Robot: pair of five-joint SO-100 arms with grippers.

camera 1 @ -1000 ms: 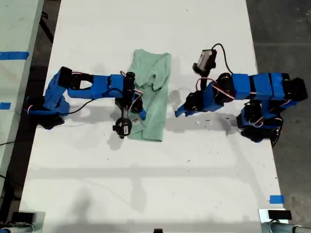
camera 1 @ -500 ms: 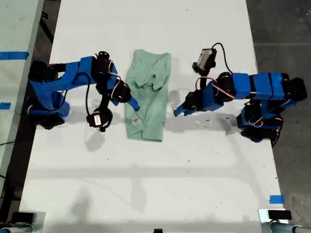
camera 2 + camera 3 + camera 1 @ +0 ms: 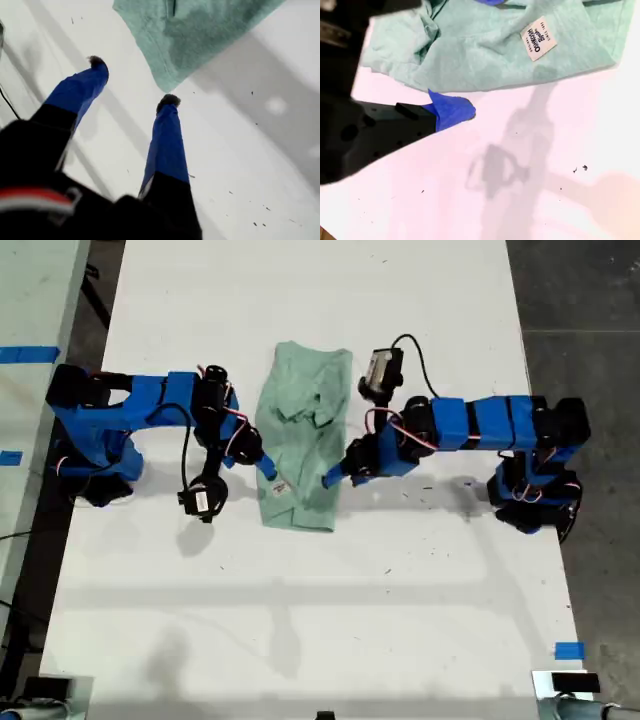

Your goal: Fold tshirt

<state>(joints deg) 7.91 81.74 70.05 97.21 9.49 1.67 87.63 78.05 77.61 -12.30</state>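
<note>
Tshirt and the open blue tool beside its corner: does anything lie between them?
Nothing. In the first wrist view, only a thin strip of bare white table separates my first tool from the tshirt corner.

arms (image 3: 150,410): blue printed links, black servos and bases
cables: thin black and red-white wires, looped along the joints
fingers (image 3: 165,145): blue, black worn tips
wrist cameras (image 3: 381,375): small black boxes

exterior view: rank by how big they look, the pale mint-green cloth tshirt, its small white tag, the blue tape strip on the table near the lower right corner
1. The pale mint-green cloth tshirt, by far the largest.
2. The blue tape strip.
3. The small white tag, though it looks close in size to the tape, so that order is unsure.
</note>
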